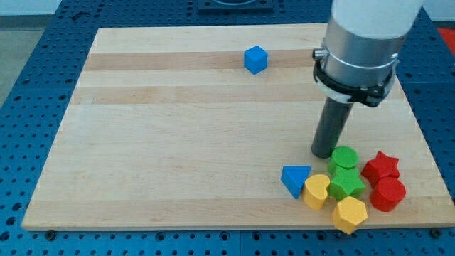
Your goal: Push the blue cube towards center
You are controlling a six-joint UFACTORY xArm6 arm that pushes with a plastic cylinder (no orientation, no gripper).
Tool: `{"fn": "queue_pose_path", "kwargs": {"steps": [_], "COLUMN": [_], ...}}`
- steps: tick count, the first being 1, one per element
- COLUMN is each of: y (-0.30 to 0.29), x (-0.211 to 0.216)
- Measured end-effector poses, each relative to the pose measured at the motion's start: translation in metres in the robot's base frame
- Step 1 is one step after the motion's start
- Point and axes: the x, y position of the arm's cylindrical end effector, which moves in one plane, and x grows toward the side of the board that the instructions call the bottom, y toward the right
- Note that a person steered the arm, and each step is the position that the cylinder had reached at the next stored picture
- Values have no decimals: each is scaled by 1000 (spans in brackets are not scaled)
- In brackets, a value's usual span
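On wooden board (178,142) | blue cube (255,59) near top | my tip (323,154) beside green cylinder (345,157)

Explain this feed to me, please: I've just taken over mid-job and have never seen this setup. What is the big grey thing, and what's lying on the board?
The grey cylinder at the view's top right is the end of a robot arm. It has no gripper, only a dark rod whose lower end, my tip, slides on the wooden board and nudges blocks. Nothing is held.

There is one camera, looking down at the board from a slant.

The blue cube sits alone near the view's top, well apart from my tip. The tip rests just left of the green cylinder, at the edge of a cluster at the view's bottom right: blue triangle, yellow heart, green star, yellow hexagon, red star, red cylinder.
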Motion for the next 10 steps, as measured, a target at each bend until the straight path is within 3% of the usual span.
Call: {"fn": "queue_pose_path", "kwargs": {"steps": [2, 4, 7, 10], "y": [-9, -11, -11, -36], "x": [-17, -98, -109, -210]}}
